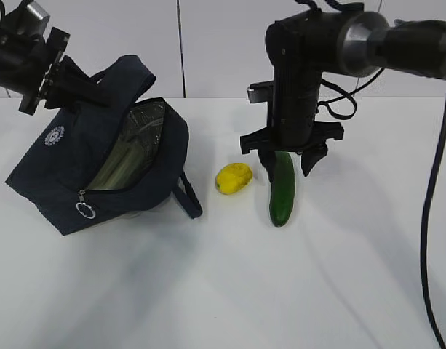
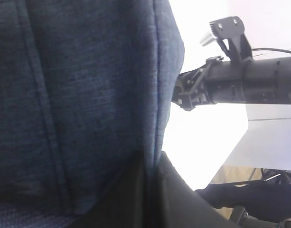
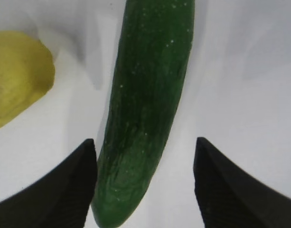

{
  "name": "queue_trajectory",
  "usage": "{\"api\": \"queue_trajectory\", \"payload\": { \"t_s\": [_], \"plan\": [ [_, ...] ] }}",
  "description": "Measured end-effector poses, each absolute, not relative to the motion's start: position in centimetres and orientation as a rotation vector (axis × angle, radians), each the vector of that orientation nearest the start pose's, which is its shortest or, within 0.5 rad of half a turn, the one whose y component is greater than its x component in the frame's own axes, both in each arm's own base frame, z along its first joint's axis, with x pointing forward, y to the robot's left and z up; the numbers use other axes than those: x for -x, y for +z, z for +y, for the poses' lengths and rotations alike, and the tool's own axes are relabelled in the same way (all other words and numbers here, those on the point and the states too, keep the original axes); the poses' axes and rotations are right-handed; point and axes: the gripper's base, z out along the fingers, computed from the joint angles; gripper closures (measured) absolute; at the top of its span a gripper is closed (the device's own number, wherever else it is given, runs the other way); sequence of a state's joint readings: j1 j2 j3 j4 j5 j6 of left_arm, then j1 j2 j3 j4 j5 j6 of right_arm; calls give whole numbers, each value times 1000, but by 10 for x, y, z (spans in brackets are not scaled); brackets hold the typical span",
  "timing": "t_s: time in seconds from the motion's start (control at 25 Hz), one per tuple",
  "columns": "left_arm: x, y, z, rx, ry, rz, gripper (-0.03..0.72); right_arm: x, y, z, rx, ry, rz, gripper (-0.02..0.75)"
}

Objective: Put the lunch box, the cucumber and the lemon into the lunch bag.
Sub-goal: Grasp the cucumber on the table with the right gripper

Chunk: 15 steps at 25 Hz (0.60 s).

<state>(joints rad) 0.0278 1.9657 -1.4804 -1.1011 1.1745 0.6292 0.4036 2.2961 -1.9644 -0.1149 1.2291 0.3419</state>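
The navy lunch bag [image 1: 99, 156] lies tilted at the left, its zipper open and its silver lining showing. A pale green shape [image 1: 121, 171] inside the opening looks like the lunch box lid. My left gripper [image 1: 102, 89] is shut on the bag's top fabric and holds it up. In the left wrist view that fabric [image 2: 79, 95] fills the left part of the frame. The lemon [image 1: 233, 178] and the cucumber [image 1: 283, 187] lie on the table. My right gripper [image 1: 284, 163] is open and straddles the cucumber's far end [image 3: 145, 109]. The left finger [image 3: 55, 190] is close beside it. The lemon [image 3: 17, 76] is to the left.
The white table [image 1: 230, 291] runs to a white wall behind. A black cable [image 1: 430, 218] hangs from the right arm at the right edge. The bag's loose strap [image 1: 188, 195] lies towards the lemon. The right arm [image 2: 240, 85] shows in the left wrist view.
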Motion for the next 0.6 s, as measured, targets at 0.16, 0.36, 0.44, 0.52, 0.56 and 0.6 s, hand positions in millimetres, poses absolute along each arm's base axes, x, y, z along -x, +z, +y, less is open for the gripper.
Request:
{"api": "queue_trajectory", "payload": {
  "t_s": [0.16,0.36,0.44,0.52,0.56,0.6],
  "plan": [
    [-403,243,-64,-169,-1309,2504,689,-441,167,178,105,-109,3024,261],
    [-403,242,-63,-180,-1294,2515,690,-445,155,179,56,-102,3021,261],
    [-403,242,-63,-185,-1293,2520,690,-446,148,180,45,-100,3021,261],
    [-402,242,-63,-189,-1295,2522,690,-447,143,181,35,-97,3023,261],
    [-402,242,-63,-189,-1295,2522,690,-447,141,181,30,-99,3025,262],
    [-402,242,-63,-189,-1295,2522,690,-448,140,181,30,-94,3025,262]
  ]
}}
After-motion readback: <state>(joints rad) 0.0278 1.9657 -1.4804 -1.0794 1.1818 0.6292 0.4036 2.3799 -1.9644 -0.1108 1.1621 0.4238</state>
